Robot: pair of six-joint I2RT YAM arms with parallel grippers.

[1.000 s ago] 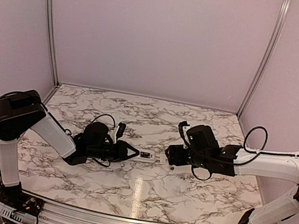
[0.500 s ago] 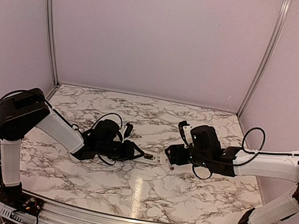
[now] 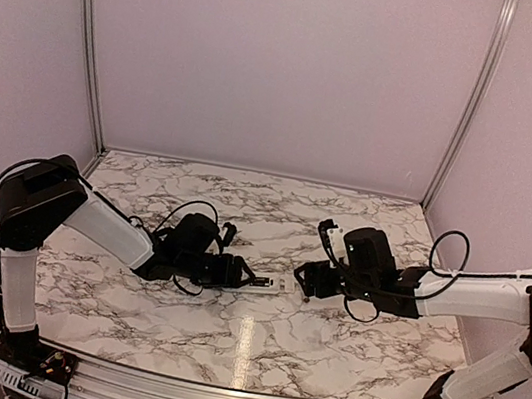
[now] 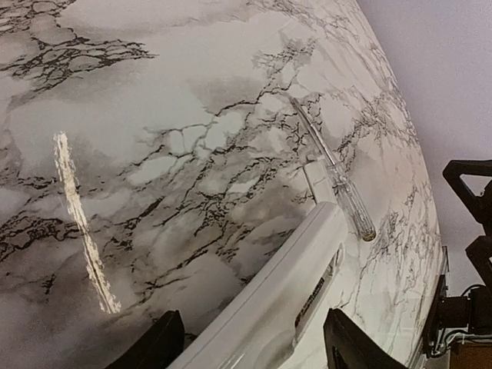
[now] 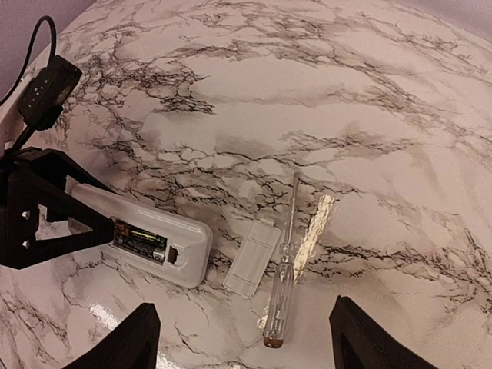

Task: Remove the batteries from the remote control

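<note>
Two batteries [image 5: 140, 243] sit in the open compartment of the remote control [image 5: 187, 260], which lies on the counter [image 5: 369, 115] with one end between the open jaws of the left end effector [image 4: 250, 340]. The right end effector [image 5: 246, 334] hangs wide open and empty above a white cover [image 5: 252, 258] and a screwdriver [image 5: 282, 270].

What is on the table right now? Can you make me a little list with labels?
remote: white, back side up, one end inside the left claw
batteries: two, side by side inside the remote's open slot
cover: small white piece, off, flat on the table beside the remote
rod: thin, clear handle, lying right beside the cover
left claw: open around the remote
right claw: open, holding nothing, near the cover and rod
table: marble pattern
</note>
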